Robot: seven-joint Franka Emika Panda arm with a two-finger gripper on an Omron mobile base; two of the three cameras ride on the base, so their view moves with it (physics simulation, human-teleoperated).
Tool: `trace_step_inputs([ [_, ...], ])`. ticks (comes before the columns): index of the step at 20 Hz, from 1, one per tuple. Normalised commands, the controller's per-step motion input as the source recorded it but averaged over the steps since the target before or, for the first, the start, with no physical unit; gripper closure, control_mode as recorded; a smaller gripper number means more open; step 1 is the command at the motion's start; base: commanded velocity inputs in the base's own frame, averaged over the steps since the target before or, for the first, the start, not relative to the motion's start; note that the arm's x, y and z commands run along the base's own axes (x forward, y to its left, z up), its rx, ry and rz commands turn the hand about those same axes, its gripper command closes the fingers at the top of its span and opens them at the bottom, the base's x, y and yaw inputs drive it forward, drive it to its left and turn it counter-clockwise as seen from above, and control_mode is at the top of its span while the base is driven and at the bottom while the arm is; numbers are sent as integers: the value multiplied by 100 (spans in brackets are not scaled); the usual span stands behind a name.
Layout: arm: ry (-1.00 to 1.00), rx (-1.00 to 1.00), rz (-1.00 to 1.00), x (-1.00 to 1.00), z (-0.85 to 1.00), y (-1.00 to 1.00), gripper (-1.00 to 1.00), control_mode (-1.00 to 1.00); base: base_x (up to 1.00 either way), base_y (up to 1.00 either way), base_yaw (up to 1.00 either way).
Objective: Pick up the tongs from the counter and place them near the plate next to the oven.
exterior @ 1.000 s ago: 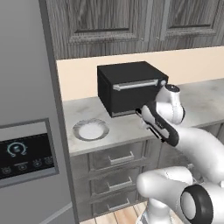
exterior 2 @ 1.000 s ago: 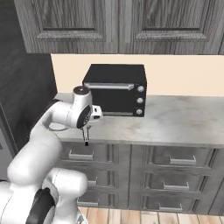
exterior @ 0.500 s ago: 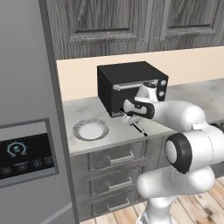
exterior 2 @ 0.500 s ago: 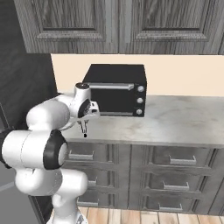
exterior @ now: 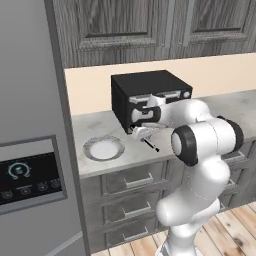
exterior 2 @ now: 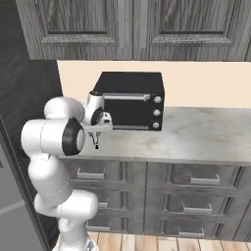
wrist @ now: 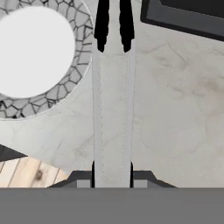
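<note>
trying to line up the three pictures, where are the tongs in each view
Left base view: the tongs hang at centre, below the gripper, right of the plate.
Right base view: left of centre, a thin dark rod in front of the oven.
Hand view: two pale arms with black tips up the middle.
Shared landmark: the oven.

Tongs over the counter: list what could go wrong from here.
1. The tongs hang from the gripper above the counter; released this high, they may bounce or roll.
2. Their tips sit close to the plate, so they could land on its rim.
3. The oven stands close behind; swinging could strike it.
</note>
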Motion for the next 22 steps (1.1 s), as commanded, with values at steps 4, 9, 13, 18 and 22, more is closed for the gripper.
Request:
trace_step_inputs([
  [4,0,0,0,14,-40,22,100,-100,0,0,0],
  [9,0,0,0,15,-29,18,100,-100,0,0,0],
  [13,0,0,0,24,-22,17,100,-100,0,0,0],
  [18,0,0,0,31,-19,16,100,-100,0,0,0],
  [22,0,0,0,54,-13,9,100,-100,0,0,0],
])
